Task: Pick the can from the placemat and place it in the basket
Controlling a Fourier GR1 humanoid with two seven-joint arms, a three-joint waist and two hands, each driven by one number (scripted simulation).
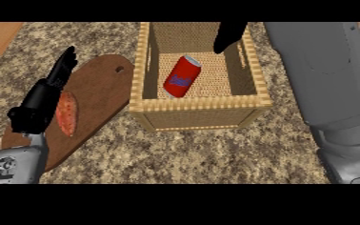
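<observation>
Right forearm [309,76] looms — can [183,76] in basket [200,106].

The left hand [38,105] is black, blocky at the palm, with slim tapering fingers. The left forearm [25,162] is a light grey boxy shell with small round dark fittings. The right forearm [313,71] is a broad, smooth grey casing crossed by a seam. The right hand [228,35] is plain black.
</observation>
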